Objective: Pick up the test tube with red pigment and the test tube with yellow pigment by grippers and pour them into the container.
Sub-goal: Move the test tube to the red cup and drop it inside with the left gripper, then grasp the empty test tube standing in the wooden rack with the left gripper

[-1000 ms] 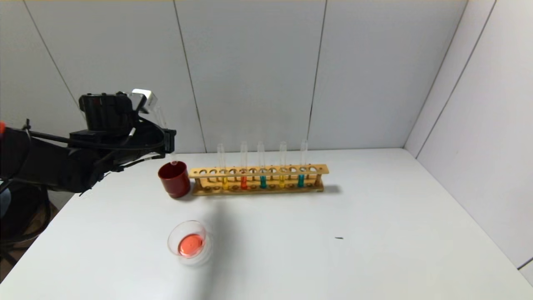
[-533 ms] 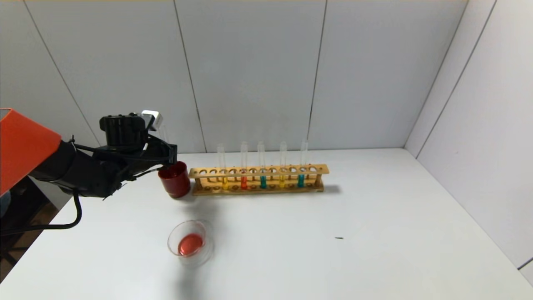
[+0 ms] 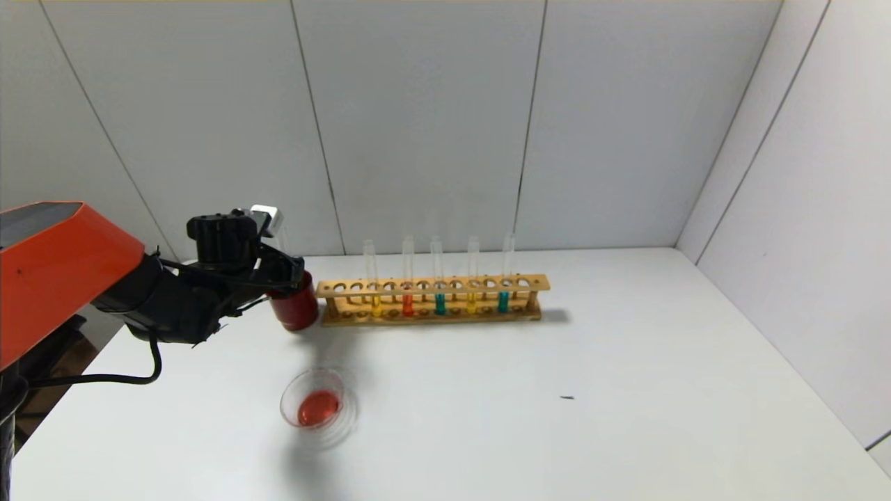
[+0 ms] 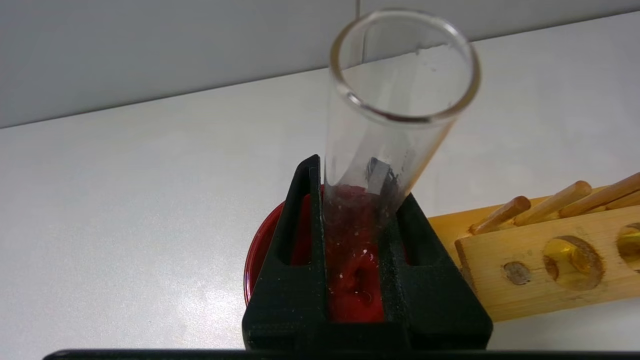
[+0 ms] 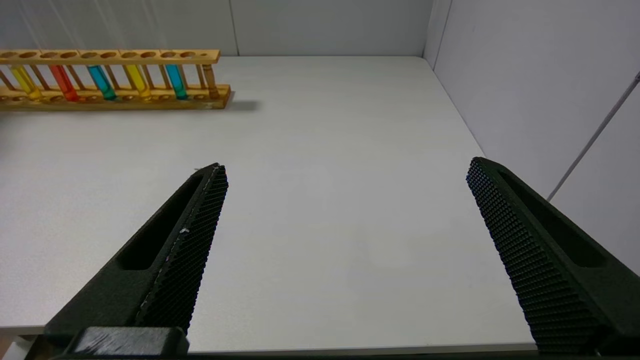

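My left gripper (image 3: 291,270) (image 4: 357,185) is shut on a clear test tube (image 4: 400,100) that looks empty, open end up. The tube's lower end hangs inside a dark red cup (image 3: 299,312) (image 4: 257,250). The test tube with red pigment (image 3: 407,304) (image 5: 63,82) stands in the wooden rack (image 3: 431,285), with the test tube with yellow pigment (image 3: 376,305) (image 5: 23,82) beside it. The container (image 3: 284,402), a low glass dish, sits nearer me and holds red liquid. My right gripper (image 5: 346,167) is open over bare table, away from the rack.
The rack also holds a second yellow tube (image 3: 471,303) and two teal tubes (image 3: 439,303). The cup touches the rack's left end (image 4: 550,270). A small dark speck (image 3: 567,397) lies on the white table. Grey walls close the back and the right.
My left arm has come down and to the right with the tube. The tube's lower end has gone from above the red cup down into it.
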### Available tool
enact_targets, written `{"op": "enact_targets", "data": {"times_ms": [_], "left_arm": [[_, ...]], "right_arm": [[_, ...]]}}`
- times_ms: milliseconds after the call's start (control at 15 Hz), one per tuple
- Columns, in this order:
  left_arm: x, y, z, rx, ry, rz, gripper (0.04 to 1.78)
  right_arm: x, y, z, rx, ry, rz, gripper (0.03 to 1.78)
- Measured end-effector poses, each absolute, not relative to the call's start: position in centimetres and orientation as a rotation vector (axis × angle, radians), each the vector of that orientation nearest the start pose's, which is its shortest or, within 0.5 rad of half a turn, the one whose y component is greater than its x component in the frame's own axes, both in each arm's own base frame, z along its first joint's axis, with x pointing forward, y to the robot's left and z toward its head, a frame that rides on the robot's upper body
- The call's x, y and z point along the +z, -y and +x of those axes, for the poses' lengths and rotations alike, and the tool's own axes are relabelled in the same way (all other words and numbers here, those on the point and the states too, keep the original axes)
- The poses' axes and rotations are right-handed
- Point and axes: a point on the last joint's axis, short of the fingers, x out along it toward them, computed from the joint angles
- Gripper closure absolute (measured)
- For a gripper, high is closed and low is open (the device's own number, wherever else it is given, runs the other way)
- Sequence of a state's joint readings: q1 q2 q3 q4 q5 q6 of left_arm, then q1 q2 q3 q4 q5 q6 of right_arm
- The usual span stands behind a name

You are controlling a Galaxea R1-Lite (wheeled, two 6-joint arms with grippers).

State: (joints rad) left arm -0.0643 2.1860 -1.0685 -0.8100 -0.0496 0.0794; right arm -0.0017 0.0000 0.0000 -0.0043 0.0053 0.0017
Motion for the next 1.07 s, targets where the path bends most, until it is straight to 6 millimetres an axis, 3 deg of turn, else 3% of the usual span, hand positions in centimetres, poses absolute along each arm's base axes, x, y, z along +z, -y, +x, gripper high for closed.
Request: {"op": "enact_targets", "data": {"times_ms": [333,467,800,1067], "left_arm": [[8.1,2.7,41.6,-0.123,-0.325,0.082,1.38],[7.9,2.7,41.7,-0.122,-0.327,0.083,1.16],[7.5,2.8,41.5,-0.122,-0.340,0.085,0.37],[7.9,2.7,41.0,-0.120,-0.318,0.085,0.08]], "right_arm": [[7.6,0.0,-2.3,0.004,0.004,0.001,0.06],[7.6,0.0,-2.3,0.004,0.004,0.002,0.06],[7.6,0.0,-2.3,0.004,0.004,0.001,0.06],[7.6,0.0,-2.3,0.004,0.004,0.001,0.06]]}}
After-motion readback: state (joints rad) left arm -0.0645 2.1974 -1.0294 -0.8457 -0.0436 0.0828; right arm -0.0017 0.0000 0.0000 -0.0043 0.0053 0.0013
